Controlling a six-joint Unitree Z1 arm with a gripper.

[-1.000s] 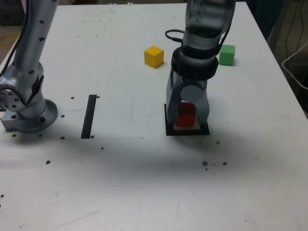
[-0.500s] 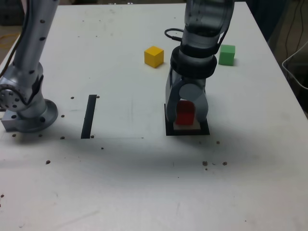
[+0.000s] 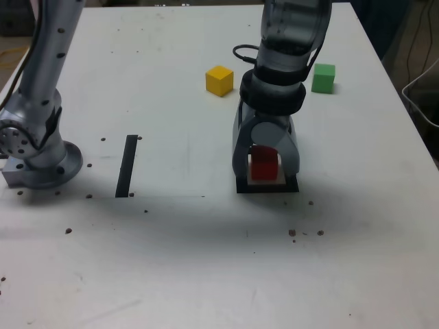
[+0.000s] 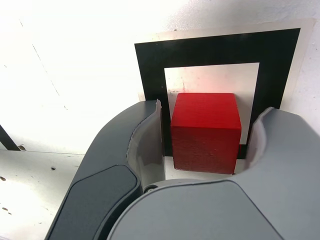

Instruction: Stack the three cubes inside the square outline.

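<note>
The white table (image 3: 206, 260) carries the arm, whose gripper (image 3: 265, 166) straddles the red cube (image 4: 205, 131) with jaws parted, gaps on both sides (nothing held). The cube sits inside the square outline (image 4: 150, 75). Yellow cube (image 3: 219, 80) and green cube (image 3: 323, 77) lie well apart behind.

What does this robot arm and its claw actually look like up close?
The arm is silver-grey metal with darker, glossy sections and a black collar above the wrist. A thin black cable loops out beside it. Its round base is grey with small dark screw holes. The gripper has two broad, curved grey jaws with paler inner pads.
</note>
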